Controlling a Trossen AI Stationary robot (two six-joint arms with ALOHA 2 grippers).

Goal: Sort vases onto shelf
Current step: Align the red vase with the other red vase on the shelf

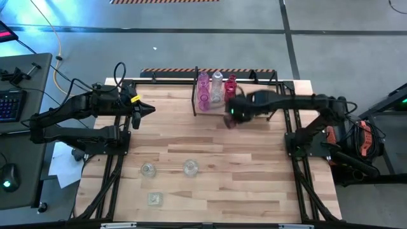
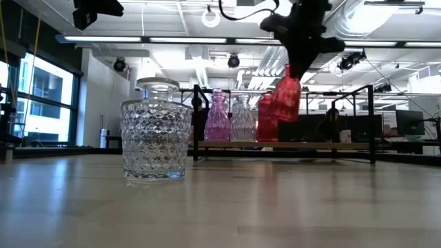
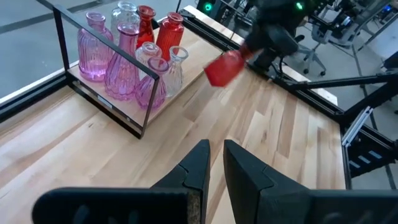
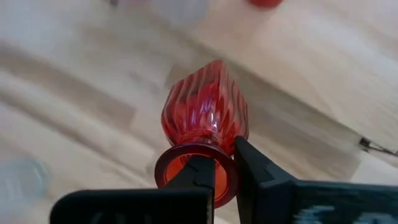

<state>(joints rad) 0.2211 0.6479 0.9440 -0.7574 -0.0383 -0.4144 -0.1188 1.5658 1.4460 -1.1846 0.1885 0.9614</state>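
Right pincer [image 4: 224, 165] hides red vase [image 4: 205, 118] rim.

No readable text

No letters, numbers or brand marks can be made out on anything in any of the four views.

An open-plan lab: exposed ceiling ducts [image 2: 207, 65], office chairs [image 3: 311, 59], a keyboard [image 1: 9, 105] desk.

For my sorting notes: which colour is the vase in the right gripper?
Red, with a ribbed body; the vase shows best in the right wrist view.
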